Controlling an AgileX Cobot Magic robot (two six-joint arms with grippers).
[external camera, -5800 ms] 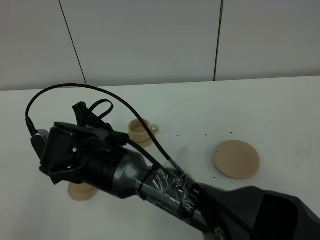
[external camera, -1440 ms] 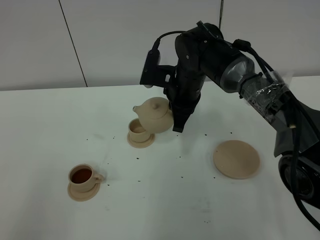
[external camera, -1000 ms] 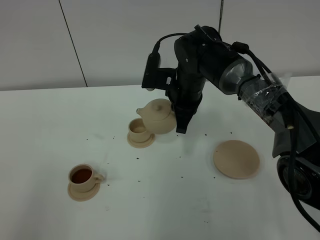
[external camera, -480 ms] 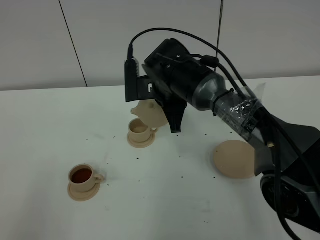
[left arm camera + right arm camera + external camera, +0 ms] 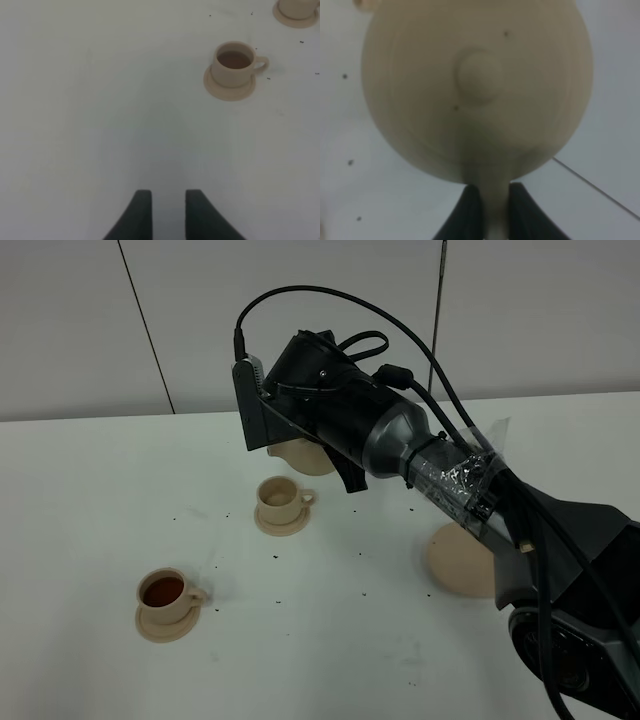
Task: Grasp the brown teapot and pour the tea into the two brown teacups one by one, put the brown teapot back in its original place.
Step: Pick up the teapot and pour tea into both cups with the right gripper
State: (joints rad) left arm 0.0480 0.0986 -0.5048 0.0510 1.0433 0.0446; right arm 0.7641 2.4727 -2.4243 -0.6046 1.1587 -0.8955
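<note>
The brown teapot (image 5: 475, 90) fills the right wrist view from above, and its loop handle runs between the fingers of my right gripper (image 5: 495, 210), which is shut on it. From the high camera only the pot's lower edge (image 5: 298, 453) shows behind my raised right wrist (image 5: 330, 420), above and behind the far teacup (image 5: 280, 500). That cup stands on its small saucer. The near teacup (image 5: 164, 592) holds dark tea, and the left wrist view has it too (image 5: 234, 61). My left gripper (image 5: 165, 215) hangs over bare table, its fingers slightly apart and empty.
The wide flat saucer (image 5: 452, 565) lies right of centre, partly covered by my right forearm. Dark specks dot the white table (image 5: 330, 620). A grey panelled wall stands behind. The second cup's saucer (image 5: 297, 12) shows at the edge of the left wrist view.
My right arm has swung the teapot up and back from over the far cup, and the wrist has turned toward the camera, now hiding most of the pot. The left gripper is unmoved.
</note>
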